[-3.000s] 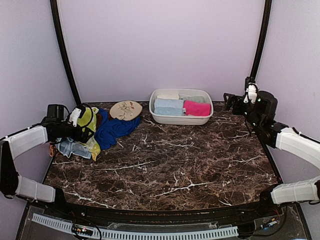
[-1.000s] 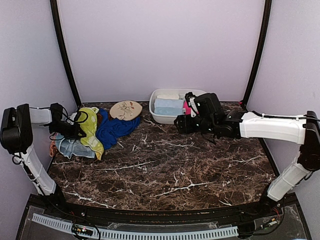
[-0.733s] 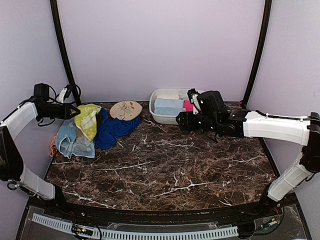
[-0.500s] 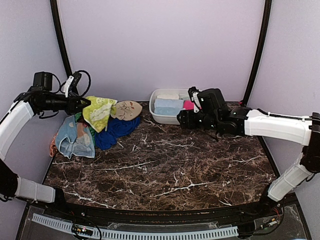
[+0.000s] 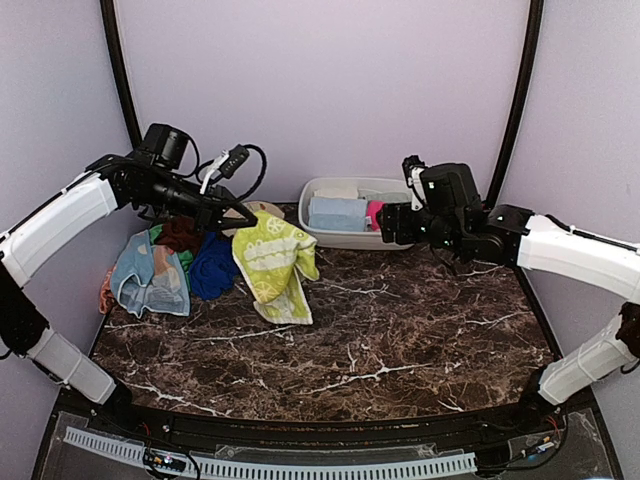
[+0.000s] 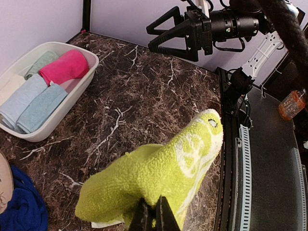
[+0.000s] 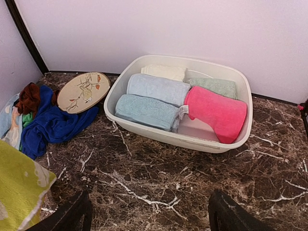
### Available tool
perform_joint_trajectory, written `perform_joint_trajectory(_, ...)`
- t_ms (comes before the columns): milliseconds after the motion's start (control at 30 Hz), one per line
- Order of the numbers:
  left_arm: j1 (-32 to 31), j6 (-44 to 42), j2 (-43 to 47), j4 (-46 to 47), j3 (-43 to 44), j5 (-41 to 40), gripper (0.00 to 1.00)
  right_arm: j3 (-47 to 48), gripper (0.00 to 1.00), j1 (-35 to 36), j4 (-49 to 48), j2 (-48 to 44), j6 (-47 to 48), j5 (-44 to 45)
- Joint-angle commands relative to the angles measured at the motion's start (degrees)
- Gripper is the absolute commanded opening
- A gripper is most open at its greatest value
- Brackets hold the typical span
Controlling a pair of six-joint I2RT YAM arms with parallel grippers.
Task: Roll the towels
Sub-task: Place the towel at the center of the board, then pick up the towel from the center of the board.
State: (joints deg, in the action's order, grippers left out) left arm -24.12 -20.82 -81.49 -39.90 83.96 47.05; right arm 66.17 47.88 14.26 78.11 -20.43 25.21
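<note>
From above, the left gripper (image 5: 240,218) has come away from the heap at the left edge. It now dangles the yellow-green towel (image 5: 272,262) by one corner over the open marble table (image 5: 400,340). The right gripper (image 5: 388,224) has swung in from the far right and hovers beside the white basin (image 5: 345,241).

In the left wrist view, the jaws are pressed together on a fold of the cloth, and the rest drapes away from them.

In the right wrist view, the fingers (image 7: 67,216) are spread wide and empty. They face the rolled towels (image 7: 211,113) already in the basin, while the blue towel (image 7: 48,126) waits in the heap. One towel is now singled out, and I'd say it is ready to be laid flat for rolling.
</note>
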Motion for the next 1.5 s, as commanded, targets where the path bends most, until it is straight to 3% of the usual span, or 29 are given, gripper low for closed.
perform_joint_trajectory(0, -2.4, -2.3, -2.5, -3.2, 1.9, 2.0, 0.0, 0.3, 0.83, -0.5, 2.0, -2.3, 0.1, 3.0)
perform_joint_trajectory(67, -2.5, -4.8, -2.5, -4.2, -0.9, -0.2, 0.0, 0.3, 0.83, -0.5, 2.9, -2.3, 0.6, 3.1)
perform_joint_trajectory(267, -2.4, -18.3, -0.3, -9.5, -13.0, -22.2, 0.0, -1.2, 0.83, 0.1, 5.0, 1.0, 1.9, 1.7)
perform_joint_trajectory(400, -1.9, -23.0, 4.0, -7.8, -24.3, -31.9, 0.0, -0.8, 0.83, 1.2, 5.1, 3.9, 3.0, 0.5)
perform_joint_trajectory(500, -1.5, -25.1, 8.1, -5.4, -30.4, -35.7, 0.15, -0.5, 0.84, 2.0, 4.2, 6.4, 3.3, -1.0)
perform_joint_trajectory(600, 0.3, -25.1, 10.5, -4.4, -33.4, -35.6, 0.42, 0.4, 0.86, 2.9, 2.7, 9.8, 4.1, -3.0)
perform_joint_trajectory(733, 3.3, -23.5, 11.3, -3.8, -35.4, -32.6, 0.52, 5.5, 0.92, 3.9, 2.0, 17.6, 7.2, -8.1)
perform_joint_trajectory(933, 3.9, -23.4, 10.8, -4.0, -39.2, -29.8, 0.53, 15.1, 0.94, 4.8, 4.4, 31.6, 11.3, -12.3)
perform_joint_trajectory(1233, 3.4, -24.2, 11.6, -2.1, -46.6, -29.2, 0.54, 34.0, 0.93, 4.5, 7.5, 50.2, 8.9, -28.2)
perform_joint_trajectory(1367, 3.3, -24.1, 11.5, 1.8, -49.6, -30.9, 0.51, 34.6, 0.86, 4.2, 5.4, 52.6, 5.9, -32.1)
perform_joint_trajectory(1467, 3.3, -23.0, 10.8, 4.0, -50.1, -29.6, 0.4, 33.5, 0.72, 4.2, 3.2, 53.0, 3.7, -34.6)
